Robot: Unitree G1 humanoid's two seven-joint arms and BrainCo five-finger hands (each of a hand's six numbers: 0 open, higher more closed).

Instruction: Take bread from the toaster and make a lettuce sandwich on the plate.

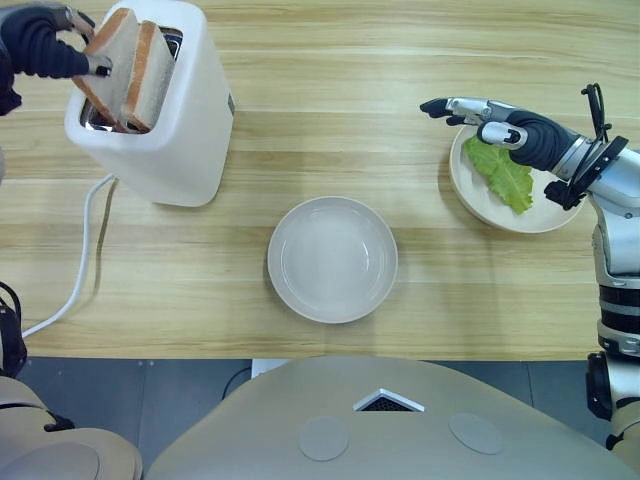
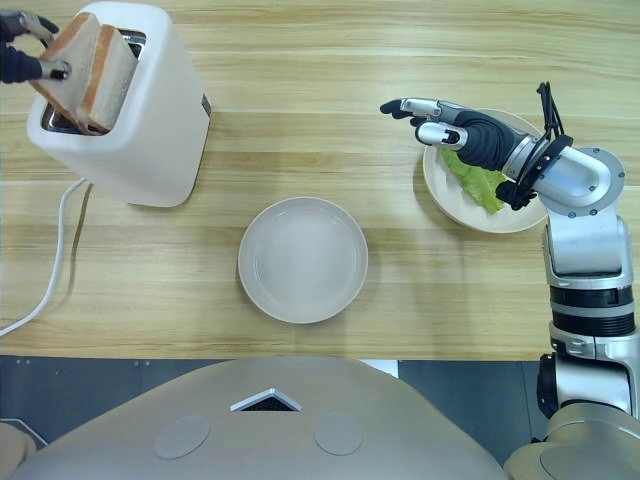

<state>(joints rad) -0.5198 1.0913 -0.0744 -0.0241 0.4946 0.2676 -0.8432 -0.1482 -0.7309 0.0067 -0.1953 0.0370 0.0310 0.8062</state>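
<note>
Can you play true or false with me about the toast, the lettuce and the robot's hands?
1. Two bread slices stick up out of the toaster. True.
2. The lettuce is on the plate in the middle. False: the middle plate is empty. The lettuce lies on the side plate, on the robot's right.
3. The left hand has its fingers on one of the bread slices at the toaster. True.
4. The right hand is holding the lettuce. False: the right hand is above the side plate with its fingers out straight, holding nothing.
</note>
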